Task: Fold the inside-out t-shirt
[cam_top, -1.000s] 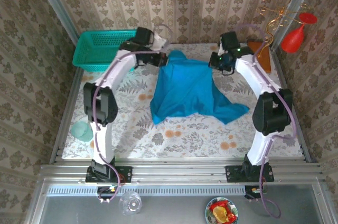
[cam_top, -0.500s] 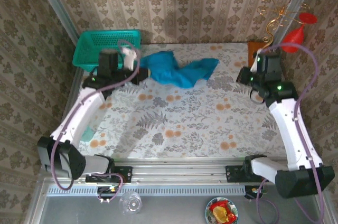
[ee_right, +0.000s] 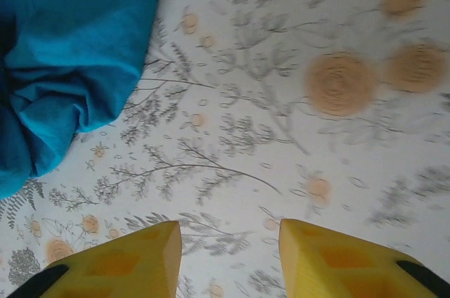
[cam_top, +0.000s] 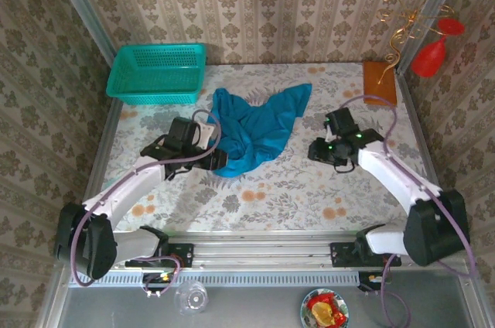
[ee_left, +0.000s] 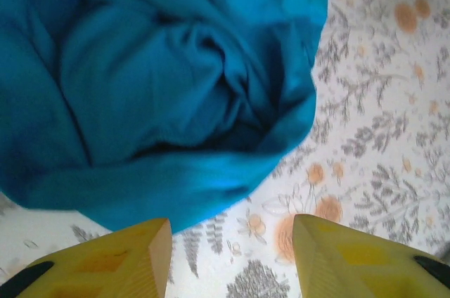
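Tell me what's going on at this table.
Two robot arms are working on folding a teal-blue t-shirt, which lies crumpled in a heap on the floral table, toward the far side. Neither holds it: the left gripper is open at the heap's near-left edge, and the right gripper is open over bare table to its right. No fold is made yet.

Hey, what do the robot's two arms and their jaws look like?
The left arm and right arm have white links, black joints and looping lilac cables. Their jaws are yellow wedges with black trim at the outer edges.
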`<control>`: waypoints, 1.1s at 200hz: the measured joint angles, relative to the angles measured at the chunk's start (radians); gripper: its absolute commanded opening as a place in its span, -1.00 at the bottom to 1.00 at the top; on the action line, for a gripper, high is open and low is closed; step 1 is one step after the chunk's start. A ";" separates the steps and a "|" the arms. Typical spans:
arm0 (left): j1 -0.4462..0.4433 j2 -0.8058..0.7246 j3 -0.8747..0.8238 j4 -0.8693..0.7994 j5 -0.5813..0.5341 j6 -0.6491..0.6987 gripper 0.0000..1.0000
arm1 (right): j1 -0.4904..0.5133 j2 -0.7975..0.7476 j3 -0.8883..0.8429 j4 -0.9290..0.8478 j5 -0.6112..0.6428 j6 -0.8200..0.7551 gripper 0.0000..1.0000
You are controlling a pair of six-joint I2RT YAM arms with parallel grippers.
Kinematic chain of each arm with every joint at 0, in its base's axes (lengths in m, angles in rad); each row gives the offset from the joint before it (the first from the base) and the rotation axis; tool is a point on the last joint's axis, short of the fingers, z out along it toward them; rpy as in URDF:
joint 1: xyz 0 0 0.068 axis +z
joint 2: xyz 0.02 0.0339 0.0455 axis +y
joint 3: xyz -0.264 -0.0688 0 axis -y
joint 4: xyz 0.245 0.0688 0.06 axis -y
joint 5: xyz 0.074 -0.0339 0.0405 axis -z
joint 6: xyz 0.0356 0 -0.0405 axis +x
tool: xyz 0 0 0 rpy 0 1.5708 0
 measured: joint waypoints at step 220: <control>-0.046 0.235 0.375 -0.075 -0.154 0.154 -0.93 | 0.031 0.430 0.330 0.108 0.044 0.016 -1.00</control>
